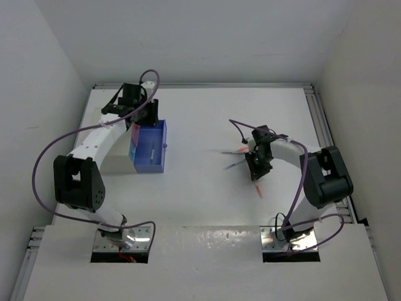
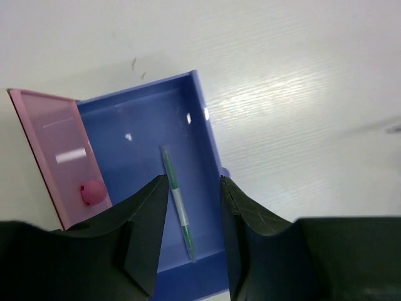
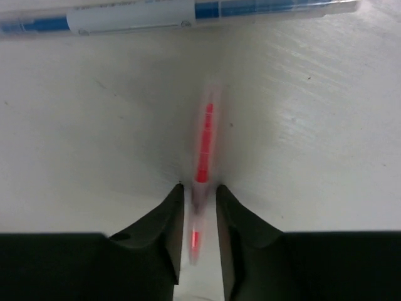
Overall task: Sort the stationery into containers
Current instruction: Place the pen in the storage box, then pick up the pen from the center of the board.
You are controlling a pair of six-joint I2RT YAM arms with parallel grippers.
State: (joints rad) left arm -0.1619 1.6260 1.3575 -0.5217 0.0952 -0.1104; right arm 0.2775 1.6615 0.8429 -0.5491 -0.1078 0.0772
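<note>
On the right half of the table [image 1: 207, 207], about midway between the near and far edges, a red pen [image 3: 203, 144] lies between the closing jaws of the right gripper [image 3: 200, 207]. The pen looks blurry, and its far end is close to the table top. A blue pen [image 3: 138, 17] is seen lying flat just past it. A few loose pens [image 1: 259, 190] are left on the table around that gripper.

Toward the far left corner, the left gripper [image 2: 194, 188] is held above the blue box [image 2: 207, 138]. Its jaws are apart and nothing is held in them. One green pen [image 2: 177, 200] is seen lying in the blue box. The pink box [image 2: 62, 150] is touching the blue box on its left side, and what is in it cannot be told.

So only a small part of the job looks done, and most pens are not yet put away.

The middle of the table between the arms is bare, so there is room to carry a pen across. Walls stand close on three sides, and a rail runs along the right edge.
</note>
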